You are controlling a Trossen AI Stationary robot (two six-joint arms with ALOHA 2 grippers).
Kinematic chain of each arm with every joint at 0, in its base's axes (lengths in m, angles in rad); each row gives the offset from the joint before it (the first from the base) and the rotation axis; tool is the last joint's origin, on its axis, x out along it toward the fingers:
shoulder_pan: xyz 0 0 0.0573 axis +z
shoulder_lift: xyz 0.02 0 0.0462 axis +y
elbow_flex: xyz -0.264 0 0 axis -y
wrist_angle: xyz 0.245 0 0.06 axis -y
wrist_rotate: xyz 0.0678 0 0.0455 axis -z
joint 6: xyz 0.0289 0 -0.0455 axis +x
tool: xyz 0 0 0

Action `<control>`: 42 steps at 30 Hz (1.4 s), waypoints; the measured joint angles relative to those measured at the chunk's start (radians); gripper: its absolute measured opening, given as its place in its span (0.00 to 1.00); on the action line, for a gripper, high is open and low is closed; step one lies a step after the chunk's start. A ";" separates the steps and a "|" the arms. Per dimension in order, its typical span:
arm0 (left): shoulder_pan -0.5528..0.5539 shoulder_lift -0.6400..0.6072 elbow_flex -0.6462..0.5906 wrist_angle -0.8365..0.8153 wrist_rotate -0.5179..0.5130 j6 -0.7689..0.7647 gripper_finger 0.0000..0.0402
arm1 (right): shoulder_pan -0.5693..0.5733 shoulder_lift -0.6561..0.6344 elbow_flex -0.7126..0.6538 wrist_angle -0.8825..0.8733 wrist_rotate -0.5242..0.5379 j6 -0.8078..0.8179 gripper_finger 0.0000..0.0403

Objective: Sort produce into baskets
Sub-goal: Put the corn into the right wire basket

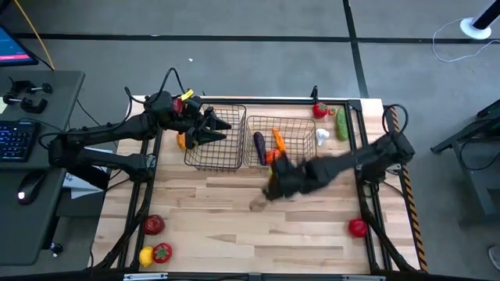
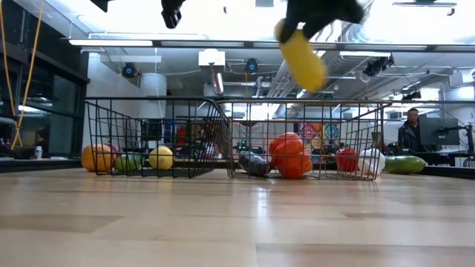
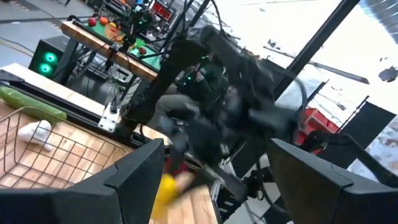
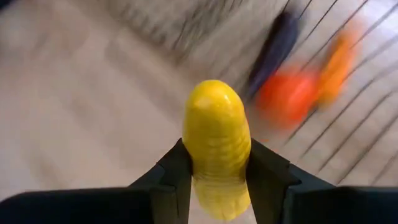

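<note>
High view, going left to right: the left gripper (image 1: 212,127) is hanging over the narrower left basket (image 1: 205,160), and its wrist view shows the fingers spread apart with nothing between them. Just beside that basket the wider right basket (image 1: 306,161) is already holding a purple eggplant (image 1: 258,143), a carrot (image 1: 278,139) and a red-orange piece. The right gripper (image 1: 272,186) is reaching across the table just on the near side of that basket; its wrist view shows the fingers (image 4: 176,168) clamping a long yellow piece of produce (image 4: 216,143), possibly a banana or corn, lifted clear of the wood. The step in hand looks like a carry toward a basket. Next, the right arm would need to bring the piece over the correct basket's rim and open. More produce is waiting: tomatoes (image 1: 154,225) near left, a cucumber (image 1: 341,125) far right, a red fruit (image 1: 358,227) near right.
</note>
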 joint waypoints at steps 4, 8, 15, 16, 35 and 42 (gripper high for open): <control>0.000 0.000 0.000 -0.004 0.000 0.000 0.69 | -0.106 -0.001 0.134 -0.116 0.095 -0.173 0.27; 0.000 0.000 0.000 -0.006 0.000 0.000 0.69 | -0.205 -0.001 0.213 -0.215 0.129 -0.302 0.27; 0.000 0.000 0.000 -0.006 0.001 0.000 0.69 | -0.305 -0.008 0.187 -0.315 0.107 -0.373 0.27; 0.000 0.000 0.000 -0.006 0.001 0.000 0.69 | -0.308 -0.013 0.166 -0.315 0.099 -0.372 0.27; 0.000 0.000 0.000 -0.006 -0.002 0.019 0.69 | -0.295 -0.407 -0.329 0.002 0.003 0.013 0.27; 0.000 0.000 0.000 -0.007 -0.002 0.017 0.69 | -0.378 -0.400 -0.425 0.090 -0.088 0.057 0.37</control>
